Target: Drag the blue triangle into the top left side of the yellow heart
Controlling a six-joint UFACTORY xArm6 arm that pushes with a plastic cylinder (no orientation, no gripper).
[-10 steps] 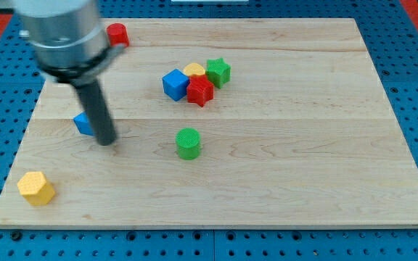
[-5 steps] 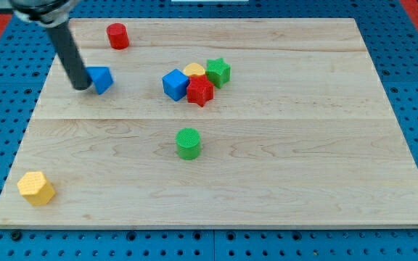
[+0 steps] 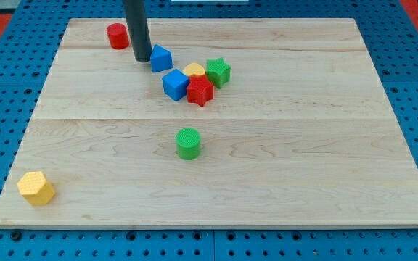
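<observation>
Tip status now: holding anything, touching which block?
No gripper on this arm, so nothing is held. My tip sits against the left side of the blue triangle, with the red cylinder apart to the view's left.

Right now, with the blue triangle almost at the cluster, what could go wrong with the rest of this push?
1. The blue triangle sits just above the blue cube; pushing on could shove the cube and scatter the red star and green star.
2. The yellow heart is hemmed in by those blocks, so it may shift.
3. My tip presses the triangle's left edge; it could slip off.
</observation>
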